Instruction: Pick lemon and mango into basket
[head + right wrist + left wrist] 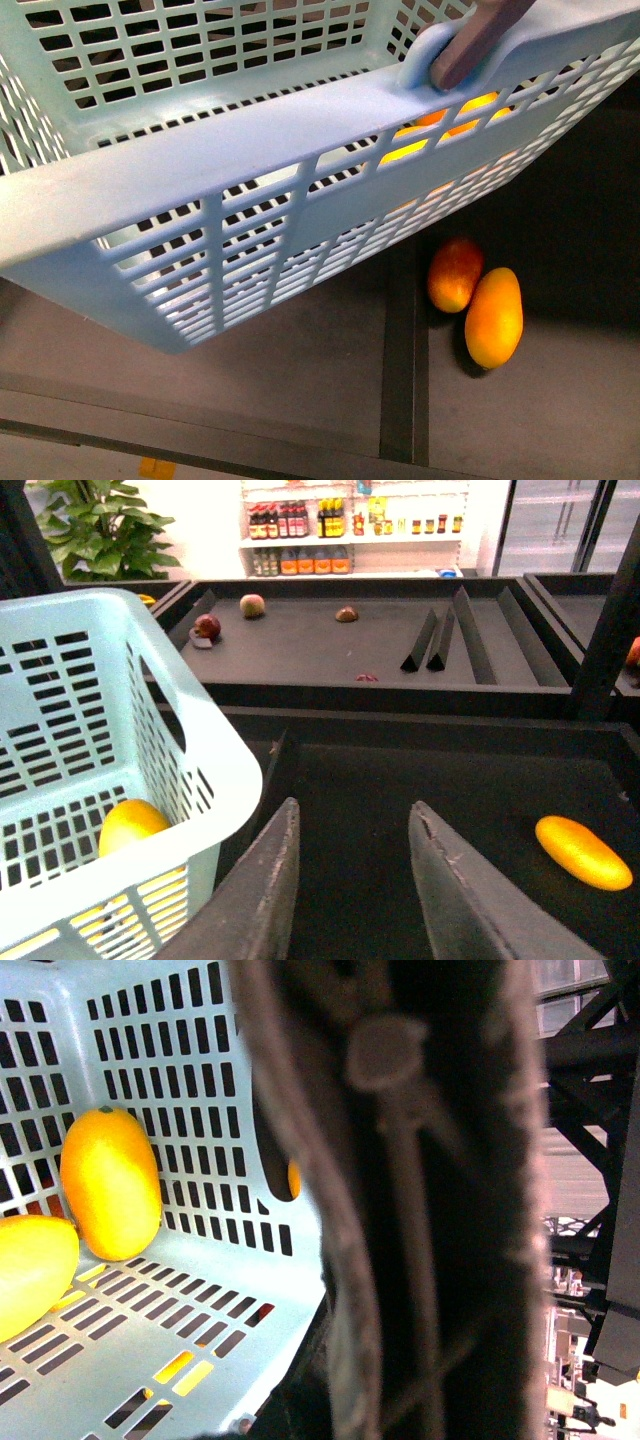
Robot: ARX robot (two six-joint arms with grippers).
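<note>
Right gripper (350,880): jaws spread, nothing between them, hanging over the dark surface (420,780) just beside the basket (215,755).

Left gripper: cannot tell its state. The left wrist view is mostly blocked by a blurred dark mass close to the lens. That view looks into the basket, so I judge the left arm is at or holding the basket; the basket (480,40) shows in the front view, raised and tilted.

Basket contents, left wrist view: one orange-yellow oval fruit (110,1182) standing against the slotted wall, and a paler yellow one (30,1270) beside it, touching or nearly so. Which is lemon and which mango, I cannot say for certain.

Loose on the surface:
- Right wrist view: a long yellow-orange fruit (583,852), well off to one side of the open jaws, long axis slanted across the gripper's line of approach.
- Front view: a mango (494,317) lying lengthwise, touching a red-orange fruit (455,274), both just outside the basket's long side.

Key relation: the loose fruit lies on the side of the right gripper away from the basket. Right arm is free and nearer. Judgement: next move needs a sideways shift plus wrist rotation so the jaws close across the fruit's short axis.
</note>
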